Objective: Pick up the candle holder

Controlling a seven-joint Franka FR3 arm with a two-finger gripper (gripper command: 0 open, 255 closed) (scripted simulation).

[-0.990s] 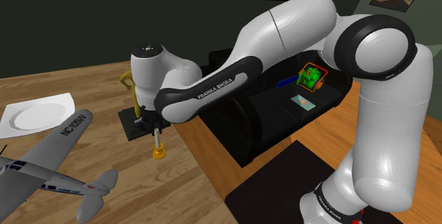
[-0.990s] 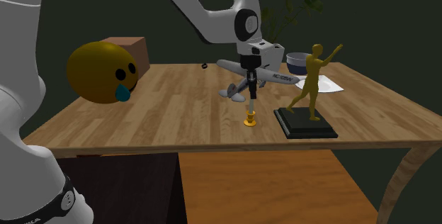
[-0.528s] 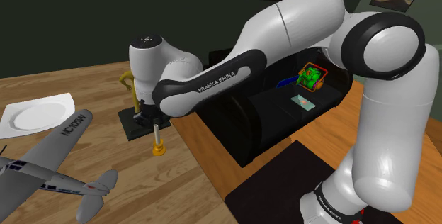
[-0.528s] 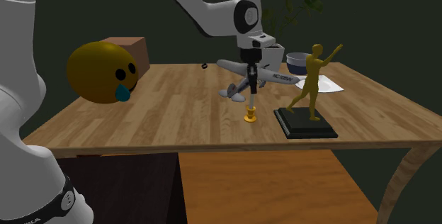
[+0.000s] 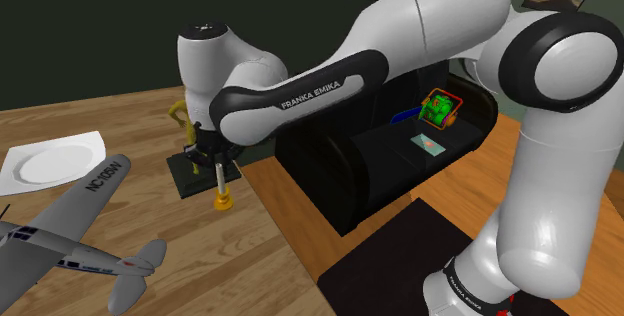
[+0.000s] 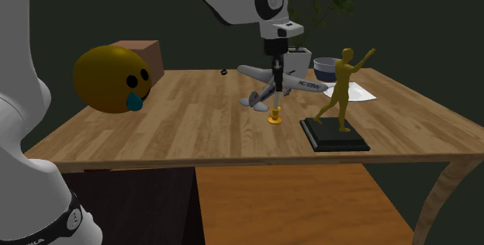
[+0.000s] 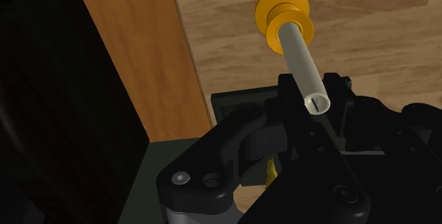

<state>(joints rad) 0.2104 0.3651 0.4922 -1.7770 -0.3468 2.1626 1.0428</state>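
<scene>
Grips the candle holder [image 5: 222, 200] by its white candle [image 7: 303, 61], with the jaws clamped on the candle's upper end, low and left of centre in the shoulder view. Holds it upright, yellow base downward, seemingly just clear of the wooden table [image 6: 194, 131]. Hangs it just beside the dark plinth [image 6: 335, 136] of a gold figurine [image 6: 341, 88], near the table's edge, with the figurine to the right of it in the second exterior view. Reaches there from the lower right of the shoulder view, over a black sofa [image 5: 370, 159] bearing a green toy in a red frame [image 5: 438, 109]. Shares the table with a grey model aeroplane [image 5: 75, 214] at the shoulder view's lower left and a white plate [image 5: 50, 162] on a white sheet [image 5: 93, 141] above that, well apart from the holder. Faces, in the second exterior view, a yellow crying-face ball [image 6: 112, 78] at middle left before a brown box [image 6: 146, 56], and a bowl [image 6: 326, 67] and a potted plant [image 6: 314, 17] behind the figurine. Looks down the candle in the wrist view to the round yellow base, with wood grain beneath it
</scene>
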